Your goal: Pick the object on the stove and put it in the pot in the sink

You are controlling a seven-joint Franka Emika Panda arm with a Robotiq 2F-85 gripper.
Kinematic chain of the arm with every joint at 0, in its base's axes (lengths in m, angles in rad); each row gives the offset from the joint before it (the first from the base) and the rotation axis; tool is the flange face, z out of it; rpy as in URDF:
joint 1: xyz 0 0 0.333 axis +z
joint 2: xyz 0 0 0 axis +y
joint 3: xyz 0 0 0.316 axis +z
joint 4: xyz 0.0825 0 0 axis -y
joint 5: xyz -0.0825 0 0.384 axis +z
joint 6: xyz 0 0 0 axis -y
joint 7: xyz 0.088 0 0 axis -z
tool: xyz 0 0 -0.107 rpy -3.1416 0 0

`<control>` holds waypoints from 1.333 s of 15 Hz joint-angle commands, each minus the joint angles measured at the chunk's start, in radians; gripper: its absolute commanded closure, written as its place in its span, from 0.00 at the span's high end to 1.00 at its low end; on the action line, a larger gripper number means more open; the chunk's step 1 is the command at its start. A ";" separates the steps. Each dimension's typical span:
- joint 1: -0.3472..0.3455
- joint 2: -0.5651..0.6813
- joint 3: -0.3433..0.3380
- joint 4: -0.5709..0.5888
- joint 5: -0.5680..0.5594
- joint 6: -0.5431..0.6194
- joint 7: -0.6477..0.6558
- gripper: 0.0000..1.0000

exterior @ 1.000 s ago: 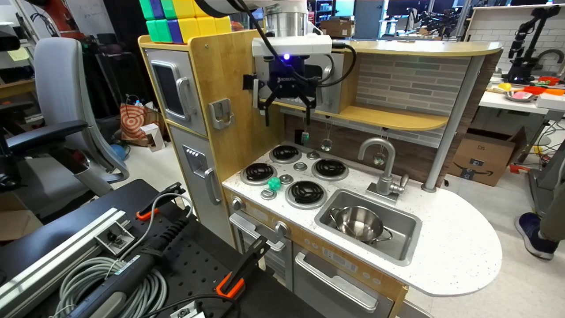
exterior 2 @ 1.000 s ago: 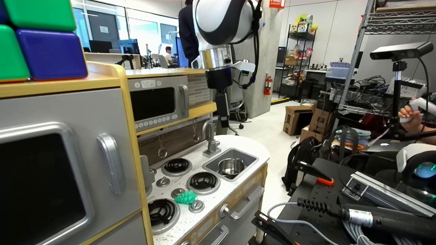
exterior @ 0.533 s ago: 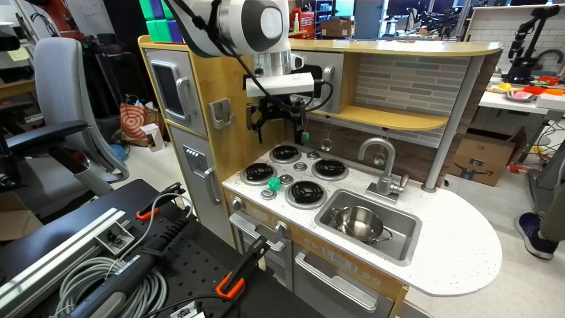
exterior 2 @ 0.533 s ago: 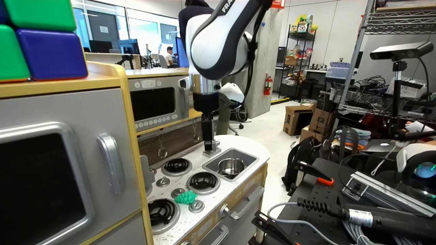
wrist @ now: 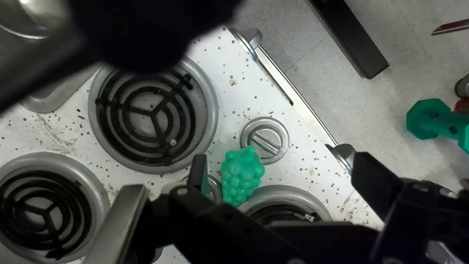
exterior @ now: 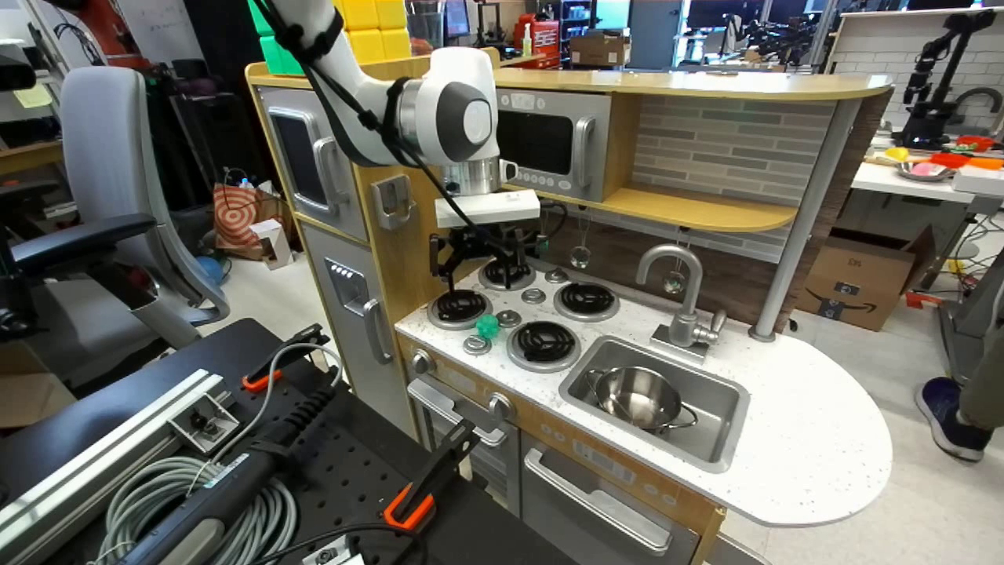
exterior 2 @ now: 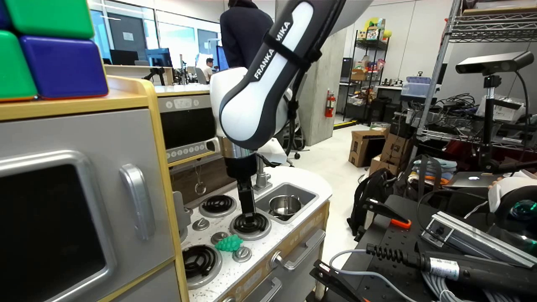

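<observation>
The object is a bright green toy bunch of grapes [exterior: 487,326] lying on the white stove top [exterior: 537,311] between the burners and against the knobs. It also shows in the wrist view [wrist: 241,176], closer to the left finger and apart from both. My gripper [exterior: 480,281] is open and empty above the stove. In the wrist view [wrist: 280,161] its fingers are wide apart; in an exterior view [exterior 2: 249,216] its tips overlap a burner. The steel pot [exterior: 639,392] stands in the sink [exterior: 725,428]; part of it shows in the wrist view [wrist: 33,16].
A silver faucet [exterior: 682,267] rises behind the sink. A wooden shelf [exterior: 698,208] and a toy microwave [exterior: 541,141] hang above the counter's back. A tall wooden panel [exterior: 423,157] stands beside the stove. A black table [exterior: 369,463] with clamps and cables is in front.
The arm has lowered the open gripper from beside the microwave to just above the burners, nearer the green grapes. The grapes and pot have not moved.
</observation>
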 commanded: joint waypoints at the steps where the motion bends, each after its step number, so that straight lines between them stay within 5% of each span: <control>1: 0.048 0.090 -0.036 0.096 -0.078 0.001 0.044 1.00; 9: 0.063 0.212 -0.030 0.243 -0.078 -0.037 0.112 1.00; 20: 0.036 0.348 0.026 0.492 0.114 -0.317 0.191 1.00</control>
